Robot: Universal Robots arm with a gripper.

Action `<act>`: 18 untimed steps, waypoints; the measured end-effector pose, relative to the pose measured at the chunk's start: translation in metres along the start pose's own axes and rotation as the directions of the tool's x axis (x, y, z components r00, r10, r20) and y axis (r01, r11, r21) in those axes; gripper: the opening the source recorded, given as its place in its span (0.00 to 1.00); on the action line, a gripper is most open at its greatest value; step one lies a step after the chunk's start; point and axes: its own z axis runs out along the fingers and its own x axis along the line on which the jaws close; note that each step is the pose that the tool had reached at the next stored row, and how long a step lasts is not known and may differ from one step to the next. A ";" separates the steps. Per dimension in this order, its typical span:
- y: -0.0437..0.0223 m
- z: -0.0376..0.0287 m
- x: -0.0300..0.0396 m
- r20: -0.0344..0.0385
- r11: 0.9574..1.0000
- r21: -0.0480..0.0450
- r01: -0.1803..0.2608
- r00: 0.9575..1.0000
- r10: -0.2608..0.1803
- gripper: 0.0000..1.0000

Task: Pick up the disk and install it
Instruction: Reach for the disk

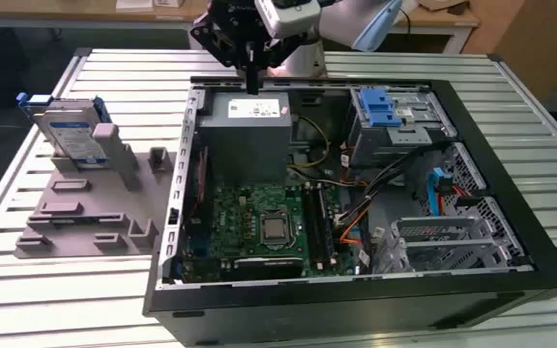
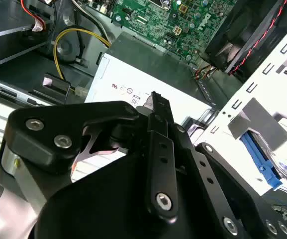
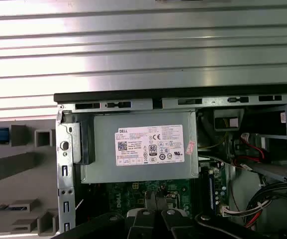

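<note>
Exterior view is showing the gripper [image 1: 252, 87] hovering pinched shut, empty, over the case [image 1: 356, 319], and taking the upright disk [image 1: 73, 138] is needing jaws opened and squared.

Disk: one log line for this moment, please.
silver blue-framed disk: upright in grey holder, untouched | hand: shut, empty, over grey power-supply box

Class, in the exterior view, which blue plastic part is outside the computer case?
The blue carrier frame on the disk, upright in the grey holder at the exterior view's left; the blue latch and blue cable sit inside the case.
</note>
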 end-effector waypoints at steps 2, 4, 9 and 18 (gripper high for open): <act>0.0000 0.0000 0.0000 0.000 1.000 0.000 0.000 1.000 0.000 0.11; 0.0000 0.0000 0.0000 0.000 1.000 0.000 0.000 1.000 0.000 0.11; 0.0000 0.0000 0.0000 0.000 1.000 0.000 0.000 1.000 0.000 0.11; -0.0004 0.0000 0.0051 0.000 1.000 0.000 0.000 1.000 0.000 0.11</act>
